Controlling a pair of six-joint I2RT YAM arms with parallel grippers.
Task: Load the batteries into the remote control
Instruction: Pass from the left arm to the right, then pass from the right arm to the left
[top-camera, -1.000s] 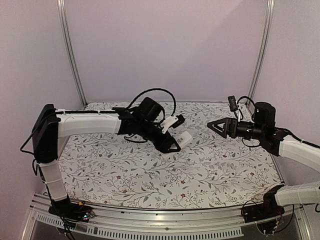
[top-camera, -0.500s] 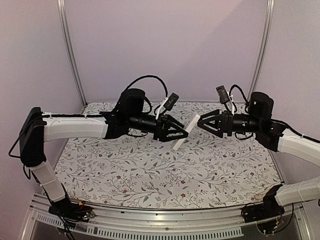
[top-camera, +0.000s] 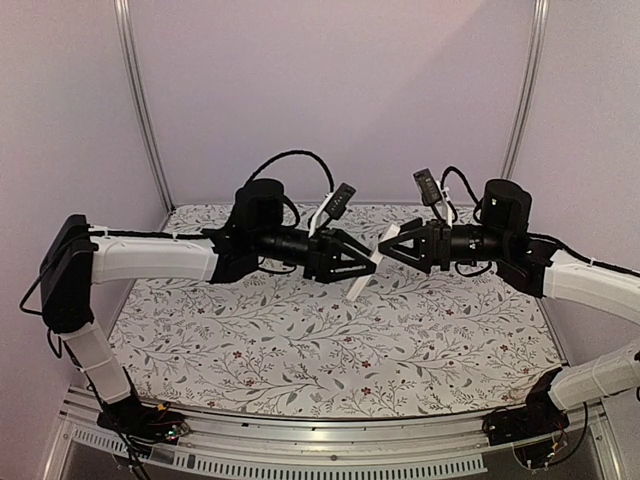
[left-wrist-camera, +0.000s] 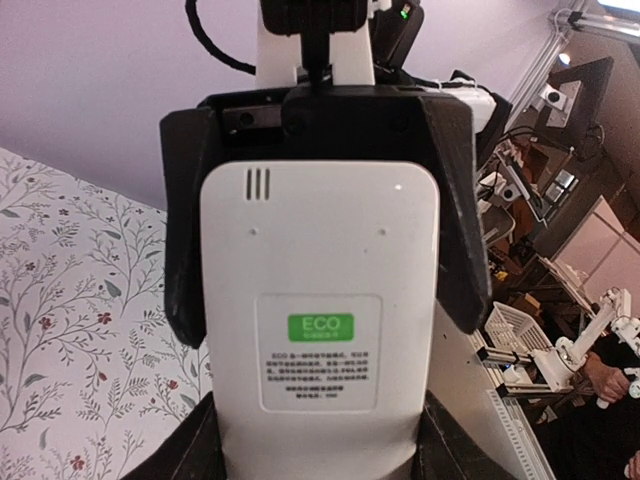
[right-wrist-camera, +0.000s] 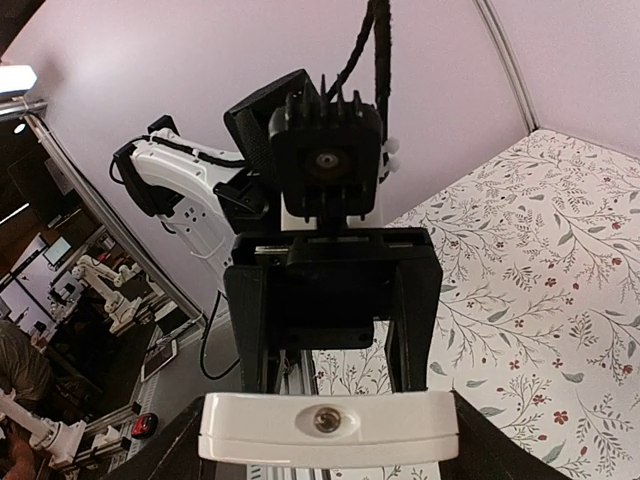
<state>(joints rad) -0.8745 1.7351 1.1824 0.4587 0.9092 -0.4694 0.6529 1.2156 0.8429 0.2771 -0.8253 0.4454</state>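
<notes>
The remote control (top-camera: 366, 268) is a white handset held in the air above the middle of the table, tilted. My left gripper (top-camera: 362, 266) is shut on its lower half. The left wrist view shows its back (left-wrist-camera: 320, 300) with a green ECO label. My right gripper (top-camera: 386, 244) is open, its fingers (left-wrist-camera: 185, 300) close on either side of the remote's far end. In the right wrist view that end face (right-wrist-camera: 328, 425), with a small round lens, spans the gap between my right fingers. Whether they touch it cannot be told. The batteries are out of view.
A floral cloth (top-camera: 300, 350) covers the table below both arms. Metal frame posts (top-camera: 140, 110) stand at the back corners against a plain wall. An aluminium rail (top-camera: 300, 440) runs along the near edge.
The left arm raised the remote from near the table and held it out to the right. The right arm moved left until its jaws flanked the remote's end, and they narrowed.
</notes>
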